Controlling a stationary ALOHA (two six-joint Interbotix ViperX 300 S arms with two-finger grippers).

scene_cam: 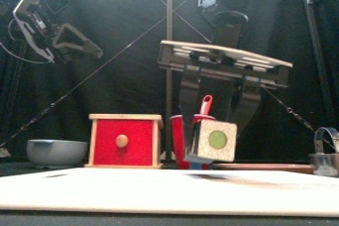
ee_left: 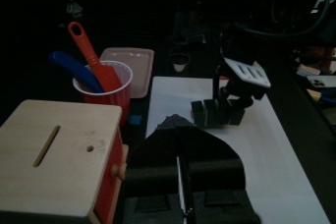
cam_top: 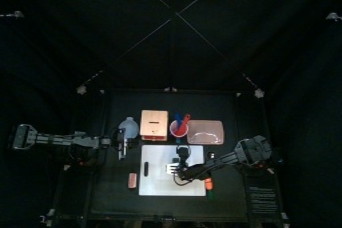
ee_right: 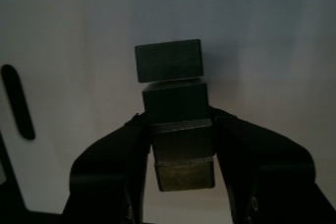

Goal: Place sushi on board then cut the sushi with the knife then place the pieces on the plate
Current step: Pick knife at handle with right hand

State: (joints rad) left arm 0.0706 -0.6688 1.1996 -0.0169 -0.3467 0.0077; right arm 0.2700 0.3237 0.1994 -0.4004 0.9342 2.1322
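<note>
Sushi roll (scene_cam: 219,141) is gripped in the right pincer (ee_right: 180,135), whose jaws are closed around its dark blocks. It hangs low over the white cutting board (cam_top: 160,182), and in the front view it seems to be just clear of the surface. The first step, setting the roll on the board, looks almost done.

The next move calls for lowering the roll until it lies flat, then opening the jaws without dragging the blocks apart. After that a knife is needed. The red knife (ee_left: 82,46) and the blue knife (ee_left: 69,68) stand in the red cup (ee_left: 105,81) behind the board, beside the pink tray (cam_top: 210,130).

The left pincer (ee_left: 184,159) rests left of the board, and appears closed and empty.
</note>
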